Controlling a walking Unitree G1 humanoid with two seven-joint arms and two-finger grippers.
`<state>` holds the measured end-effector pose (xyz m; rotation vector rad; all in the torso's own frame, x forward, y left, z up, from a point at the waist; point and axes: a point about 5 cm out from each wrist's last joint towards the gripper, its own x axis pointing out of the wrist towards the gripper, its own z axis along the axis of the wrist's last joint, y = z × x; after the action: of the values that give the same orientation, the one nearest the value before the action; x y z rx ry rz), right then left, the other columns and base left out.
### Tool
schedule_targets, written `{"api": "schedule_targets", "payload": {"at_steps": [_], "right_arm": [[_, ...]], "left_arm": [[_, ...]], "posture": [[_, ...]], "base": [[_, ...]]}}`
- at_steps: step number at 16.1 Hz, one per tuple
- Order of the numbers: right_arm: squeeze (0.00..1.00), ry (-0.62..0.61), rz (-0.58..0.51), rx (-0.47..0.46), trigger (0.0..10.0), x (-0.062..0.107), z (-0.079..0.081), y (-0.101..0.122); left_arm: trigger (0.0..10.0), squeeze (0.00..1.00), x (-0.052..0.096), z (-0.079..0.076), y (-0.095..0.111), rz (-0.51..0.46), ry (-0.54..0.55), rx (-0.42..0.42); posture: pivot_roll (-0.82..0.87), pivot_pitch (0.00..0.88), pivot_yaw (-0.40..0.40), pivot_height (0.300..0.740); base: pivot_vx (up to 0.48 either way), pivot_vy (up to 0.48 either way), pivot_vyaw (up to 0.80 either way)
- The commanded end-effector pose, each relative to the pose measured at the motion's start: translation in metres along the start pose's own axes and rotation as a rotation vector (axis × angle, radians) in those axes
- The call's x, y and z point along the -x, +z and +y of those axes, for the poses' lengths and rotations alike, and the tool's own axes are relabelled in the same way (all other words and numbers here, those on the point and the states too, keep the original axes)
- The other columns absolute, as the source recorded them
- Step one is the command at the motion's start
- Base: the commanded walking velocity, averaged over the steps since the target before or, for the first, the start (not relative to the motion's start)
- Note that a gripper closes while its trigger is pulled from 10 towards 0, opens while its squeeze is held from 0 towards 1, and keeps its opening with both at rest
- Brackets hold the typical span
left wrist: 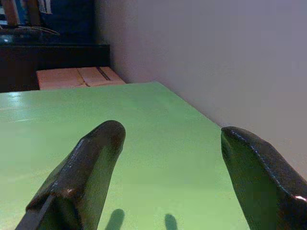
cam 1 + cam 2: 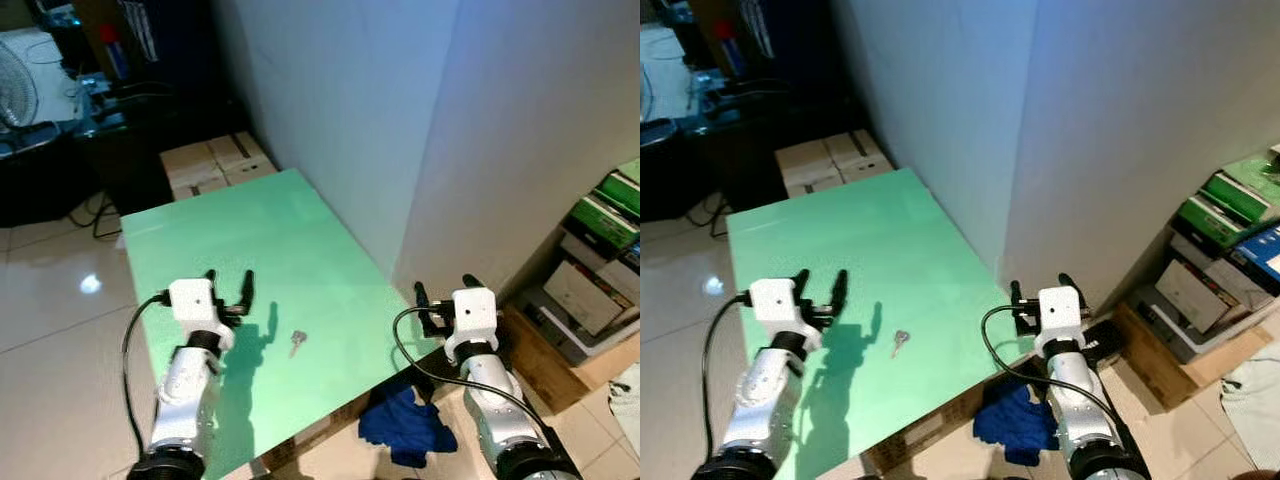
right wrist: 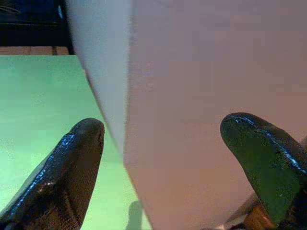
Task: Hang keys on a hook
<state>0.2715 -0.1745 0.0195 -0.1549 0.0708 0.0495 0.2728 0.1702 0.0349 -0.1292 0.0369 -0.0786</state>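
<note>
Key: a small silver key [image 2: 297, 342] lies flat on the green surface [image 2: 250, 240], near its front edge, between the two arms.
Left end effector: [image 2: 231, 284] held over the surface just left of the key, fingers spread wide, holding nothing.
Right end effector: [image 2: 443, 289] at the surface's right front corner, facing the grey wall [image 2: 480, 130], fingers wide apart, empty.
Floor: a blue cloth [image 2: 405, 425] lies below the corner.

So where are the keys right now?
The keys lie flat on the green table near its front edge, between the two grippers and closer to the left gripper, which is open above the table.
</note>
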Motion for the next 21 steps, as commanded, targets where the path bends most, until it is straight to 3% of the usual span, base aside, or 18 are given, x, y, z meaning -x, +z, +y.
{"api": "schedule_targets", "payload": {"at_steps": [1,9,15,19,21], "right_arm": [[0.00,0.008,-0.029,0.007,10.0,-0.004,0.002,0.007],[0.00,0.041,0.016,0.044,10.0,-0.009,0.008,0.005],[0.00,0.191,0.062,0.199,10.0,-0.017,0.001,0.006],[0.00,0.335,0.100,0.250,10.0,-0.026,0.014,0.009],[0.00,0.343,0.097,0.234,10.0,-0.030,0.020,0.012]], "left_arm": [[10.0,0.00,-0.002,0.000,0.004,-0.014,-0.006,-0.015],[10.0,0.00,-0.004,-0.004,0.003,0.001,-0.006,-0.036],[10.0,0.00,0.002,-0.009,0.003,-0.011,0.006,-0.026],[10.0,0.00,0.028,-0.003,0.002,-0.028,0.047,-0.042],[10.0,0.00,0.035,-0.002,0.004,-0.022,0.022,-0.085]], "posture": [[-0.13,0.000,0.061,0.740],[-0.13,0.000,0.059,0.740],[-0.10,0.000,0.011,0.740],[0.00,0.000,-0.046,0.740],[0.03,0.001,-0.054,0.740]], "base": [[0.000,0.000,0.00],[0.000,0.000,0.00],[0.000,0.000,0.00],[0.000,0.000,0.00],[0.000,0.000,0.00]]}}
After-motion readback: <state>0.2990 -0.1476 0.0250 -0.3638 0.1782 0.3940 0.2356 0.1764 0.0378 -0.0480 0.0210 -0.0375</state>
